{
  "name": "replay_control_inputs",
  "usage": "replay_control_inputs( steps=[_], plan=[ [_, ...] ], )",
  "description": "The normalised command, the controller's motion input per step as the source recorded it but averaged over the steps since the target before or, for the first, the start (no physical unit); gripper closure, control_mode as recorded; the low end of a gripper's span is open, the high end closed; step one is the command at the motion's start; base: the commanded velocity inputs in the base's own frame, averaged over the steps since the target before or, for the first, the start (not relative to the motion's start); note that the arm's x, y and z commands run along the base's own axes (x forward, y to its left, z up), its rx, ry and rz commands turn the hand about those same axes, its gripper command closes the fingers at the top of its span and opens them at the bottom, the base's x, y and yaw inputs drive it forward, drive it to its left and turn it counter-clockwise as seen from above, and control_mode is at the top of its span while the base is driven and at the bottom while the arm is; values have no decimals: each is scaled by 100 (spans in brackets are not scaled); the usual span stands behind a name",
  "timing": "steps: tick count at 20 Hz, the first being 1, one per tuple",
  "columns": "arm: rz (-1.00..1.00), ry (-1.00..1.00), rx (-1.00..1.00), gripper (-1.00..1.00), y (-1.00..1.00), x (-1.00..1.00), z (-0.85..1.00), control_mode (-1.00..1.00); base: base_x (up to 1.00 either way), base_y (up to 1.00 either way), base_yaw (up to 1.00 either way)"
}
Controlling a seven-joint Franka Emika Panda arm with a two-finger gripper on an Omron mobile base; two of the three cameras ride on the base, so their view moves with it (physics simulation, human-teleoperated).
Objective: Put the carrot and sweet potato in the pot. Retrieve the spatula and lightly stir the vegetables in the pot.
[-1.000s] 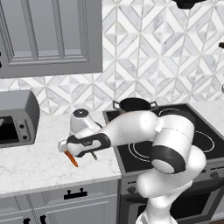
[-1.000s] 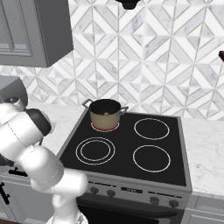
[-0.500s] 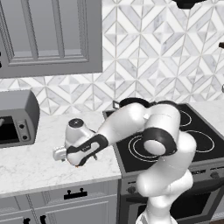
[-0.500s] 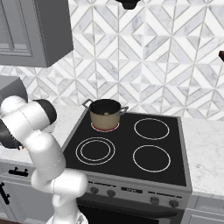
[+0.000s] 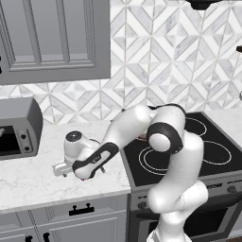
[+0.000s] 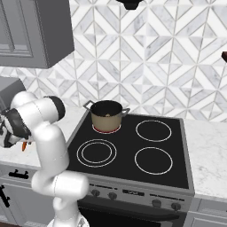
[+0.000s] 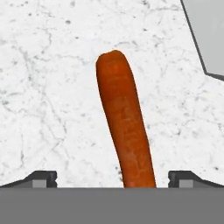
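Note:
The carrot (image 7: 127,131), slim and orange-red, lies flat on the white marble counter. Its near end runs down between the two finger tips of my gripper (image 7: 113,177), which stands open and low over it. In the right base view the carrot's tip (image 6: 23,146) pokes out under the hand (image 6: 9,133). In the left base view the hand (image 5: 78,163) covers the carrot. The pot (image 6: 106,116) sits on the back left burner. A small tan patch inside the pot looks like the sweet potato (image 6: 109,114). The end of the spatula's handle shows on the counter just right of the hand.
A grey microwave (image 5: 16,134) stands on the counter left of the hand, and its corner (image 7: 205,35) shows close by. The black stove (image 6: 133,148) lies to the right. The counter's front edge (image 5: 61,196) runs just below the hand. A grey wall cabinet (image 5: 52,40) hangs above.
The arm has swung down and left, bringing the hand low over the carrot, which it now covers in the left base view. The jaws have stayed open.

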Motion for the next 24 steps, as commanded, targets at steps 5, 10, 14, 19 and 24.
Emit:
replay_control_inputs(
  steps=[5,10,14,19,24],
  plan=[
    [0,0,0,100,11,1,-33,-100,0,0,0],
    [0,1,0,100,0,0,-47,-100,0,0,0],
    [0,0,0,100,0,0,-17,-100,0,0,0],
    [0,0,8,100,-29,0,-4,-100,0,0,0],
    [0,-8,5,100,-62,-11,28,-100,0,0,0]
  ],
)
